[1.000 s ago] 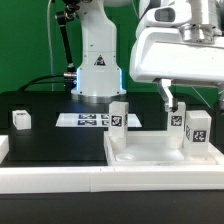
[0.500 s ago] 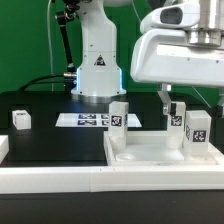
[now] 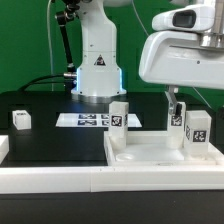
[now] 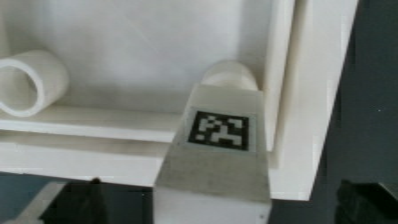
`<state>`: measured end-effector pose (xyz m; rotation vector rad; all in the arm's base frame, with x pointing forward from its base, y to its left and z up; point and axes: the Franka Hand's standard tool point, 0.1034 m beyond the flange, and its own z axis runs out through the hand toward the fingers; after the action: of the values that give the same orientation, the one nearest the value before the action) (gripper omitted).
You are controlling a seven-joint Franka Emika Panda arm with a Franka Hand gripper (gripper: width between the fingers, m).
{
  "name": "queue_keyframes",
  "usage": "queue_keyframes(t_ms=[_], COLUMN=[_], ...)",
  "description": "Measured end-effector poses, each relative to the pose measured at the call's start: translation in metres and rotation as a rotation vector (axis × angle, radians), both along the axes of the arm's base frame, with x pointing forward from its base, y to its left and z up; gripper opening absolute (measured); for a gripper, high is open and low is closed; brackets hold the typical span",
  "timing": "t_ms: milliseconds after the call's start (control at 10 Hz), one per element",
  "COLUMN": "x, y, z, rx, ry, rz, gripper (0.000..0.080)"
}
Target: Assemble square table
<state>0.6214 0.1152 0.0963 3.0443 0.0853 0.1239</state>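
The square tabletop (image 3: 150,152) lies at the front of the exterior view's right, rim up. One white tagged leg (image 3: 118,114) stands at its far left corner, and two more legs (image 3: 178,128) (image 3: 198,128) stand at its far right and near right corners. A loose leg (image 3: 20,119) lies on the black surface at the left. My gripper (image 3: 174,106) hangs over the right pair. In the wrist view a tagged leg (image 4: 222,140) stands between my gripper's (image 4: 217,198) dark fingers (image 4: 75,200), with a gap on each side. The gripper is open. The tabletop (image 4: 125,115) shows a round socket (image 4: 27,85).
The robot base (image 3: 97,60) stands at the back centre. The marker board (image 3: 88,120) lies flat in front of it. A long white rail (image 3: 55,178) borders the black surface along the front. A green backdrop and cables are behind.
The gripper has shifted toward the exterior view's right and slightly down over the right-hand legs. The legs and tabletop have not moved.
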Motion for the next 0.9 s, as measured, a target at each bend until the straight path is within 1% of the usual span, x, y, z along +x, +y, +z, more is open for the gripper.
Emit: queue_keyframes(t_ms=[100,200,400,500,600,900], x=[0.0007,0.0021,0.0046,0.0061,0.0061,0.0032], y=[-0.0035,-0.0057,-0.0075,-0.0092,-0.0090,-0.0063], z=[-0.0005,-0.0015,-0.0015,-0.0002,-0.0005,-0.0073], rx=[0.033,0.098,0.166,0.209,0.217,0.188], ry=[0.002,0.005,0.010,0.011,0.014,0.018], rz=[-0.045,-0.129,-0.201,-0.235,-0.242,-0.236], gripper=[0.0649,0.0649,0.0649,0.0649,0.0649,0.0649])
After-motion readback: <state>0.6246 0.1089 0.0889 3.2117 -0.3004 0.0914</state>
